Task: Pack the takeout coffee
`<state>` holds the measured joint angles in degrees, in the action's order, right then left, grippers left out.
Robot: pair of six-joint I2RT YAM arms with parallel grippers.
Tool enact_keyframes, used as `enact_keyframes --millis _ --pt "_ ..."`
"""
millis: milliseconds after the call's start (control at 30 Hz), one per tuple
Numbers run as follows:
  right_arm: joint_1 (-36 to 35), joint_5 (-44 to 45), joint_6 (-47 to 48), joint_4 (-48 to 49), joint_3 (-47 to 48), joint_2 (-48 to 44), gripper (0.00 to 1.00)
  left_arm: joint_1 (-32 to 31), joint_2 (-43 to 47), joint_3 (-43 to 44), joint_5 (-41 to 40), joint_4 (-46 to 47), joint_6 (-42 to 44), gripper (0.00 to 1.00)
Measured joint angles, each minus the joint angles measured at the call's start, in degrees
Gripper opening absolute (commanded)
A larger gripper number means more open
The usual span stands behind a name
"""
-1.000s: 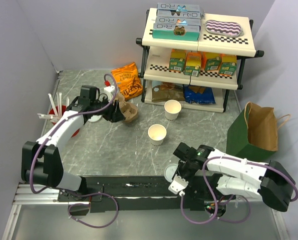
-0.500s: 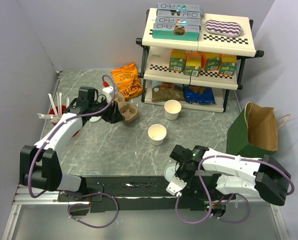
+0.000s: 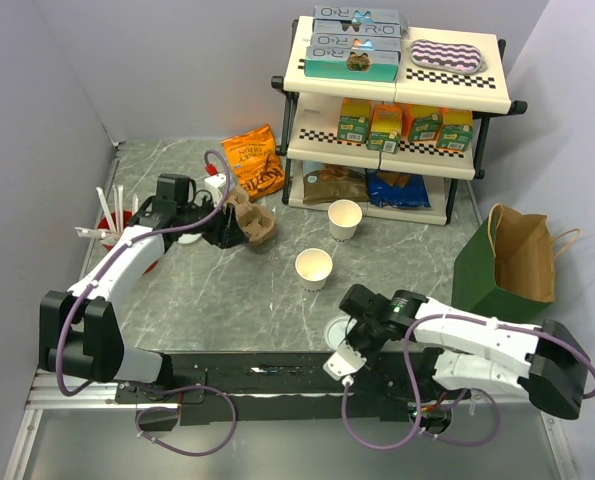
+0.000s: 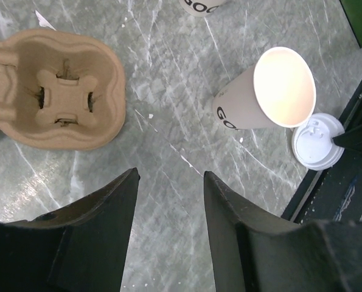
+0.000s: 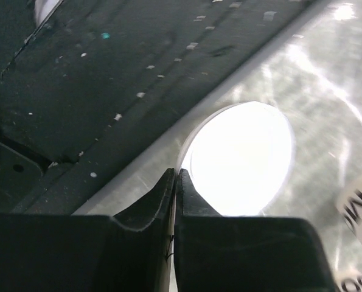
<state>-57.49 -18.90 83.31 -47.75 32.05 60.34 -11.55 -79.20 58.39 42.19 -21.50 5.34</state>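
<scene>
At the near edge, a black strip point(image 3: 237, 370) borders the grey marbled worktop point(image 3: 217, 290). Beside it the right gripper point(image 5: 174, 176) has its jaws pressed together at the rim of the round white sip lid point(image 4: 318, 141), which is lifted off the stone. The rim is nipped between them. Just beyond the lid stands the takeout coffee cup point(image 3: 314, 268), upright, open and unlidded. A second paper cup point(image 3: 345, 218) stands farther back, near the shelf rack point(image 3: 397, 110). To the left, the left gripper point(image 4: 170, 175) hangs over bare stone, jaws spread and empty, just beside the brown pulp cup carrier point(image 4: 59, 97). Behind lie an orange snack bag point(image 3: 254, 160) and a red holder point(image 3: 112, 225) of white sticks. A green-and-brown paper bag point(image 3: 522, 255) stands at the right. Lilac walls point(image 3: 157, 60) close three sides.
</scene>
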Motion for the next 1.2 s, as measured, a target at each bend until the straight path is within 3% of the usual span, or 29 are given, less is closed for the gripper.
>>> enact_keyframes --millis 200,367,567,700,800,900,1033,1200 --pt "0.35 -0.94 -4.98 -5.14 5.77 -4.44 0.0 0.02 0.22 0.46 1.01 -2.08 1.49 0.54" --pt "6.64 -7.26 -12.76 -13.29 19.02 -4.07 0.0 -0.46 3.78 0.44 1.46 -3.82 5.11 0.55" --pt "24.11 -26.53 -26.14 -18.47 41.16 5.31 0.0 -5.27 10.14 0.02 0.33 -3.1 10.16 0.58" --pt "28.11 -37.55 -38.27 -14.62 43.19 9.88 0.0 -8.9 11.47 -1.03 -2.75 -0.48 10.38 0.61" --pt "31.56 -45.18 -52.92 -4.63 38.25 10.45 0.0 -10.95 11.37 -1.99 -5.95 1.62 9.01 0.68" --pt "35.08 -49.03 -70.01 11.21 30.77 9.68 0.0 -12.96 10.05 -1.57 -10.23 2.38 6.62 0.7" --pt "37.86 -50.84 -97.33 38.6 18.29 8.55 0.0 -15.89 5.49 2.19 -15.41 1.79 4.28 0.99" --pt "39.08 -52.17 -116.08 58.34 12.31 8.96 0.0 -17.59 4.74 2.4 -18.34 3.19 1.97 0.99"
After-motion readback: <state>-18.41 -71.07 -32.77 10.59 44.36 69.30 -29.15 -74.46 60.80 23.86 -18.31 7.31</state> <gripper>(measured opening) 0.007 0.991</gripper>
